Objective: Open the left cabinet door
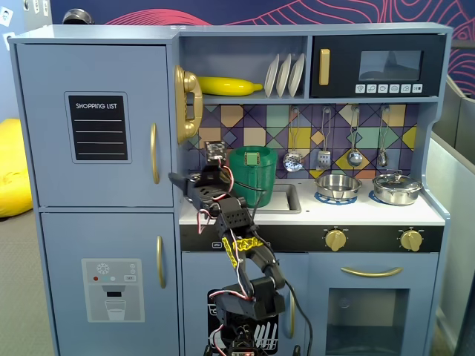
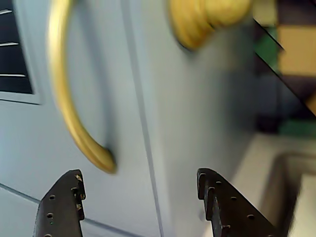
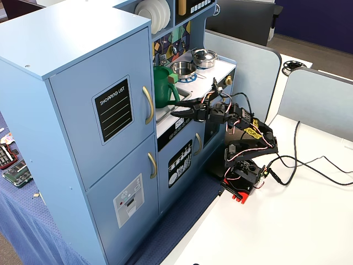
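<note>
Gripper [image 2: 140, 202] agape, apparently just short of gold handle [image 2: 69, 103] on closed left cabinet door [image 1: 96, 126].

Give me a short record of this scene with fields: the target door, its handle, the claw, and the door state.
target door: large blue-grey rectangular door with black SHOPPING LIST panel, upper left of the toy kitchen in both fixed views
handle: vertical curved gold handle, on the door's right edge
claw: black two-finger claw, open, pointed at the door, lower handle end above its left finger in the wrist view; not gripping it
door state: closed, flush with the cabinet front
nearby: green plastic bucket at the sink behind the arm
</note>
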Controlling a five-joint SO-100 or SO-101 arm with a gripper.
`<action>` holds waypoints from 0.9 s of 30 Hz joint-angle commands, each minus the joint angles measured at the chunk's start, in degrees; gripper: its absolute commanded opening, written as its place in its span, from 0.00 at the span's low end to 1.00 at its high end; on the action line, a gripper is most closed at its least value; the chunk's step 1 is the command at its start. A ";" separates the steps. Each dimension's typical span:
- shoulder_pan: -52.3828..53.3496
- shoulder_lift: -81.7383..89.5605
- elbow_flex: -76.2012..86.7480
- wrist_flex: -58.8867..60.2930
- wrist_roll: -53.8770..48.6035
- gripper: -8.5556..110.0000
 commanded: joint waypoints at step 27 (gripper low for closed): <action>-10.11 -21.88 -17.67 -13.62 -10.37 0.28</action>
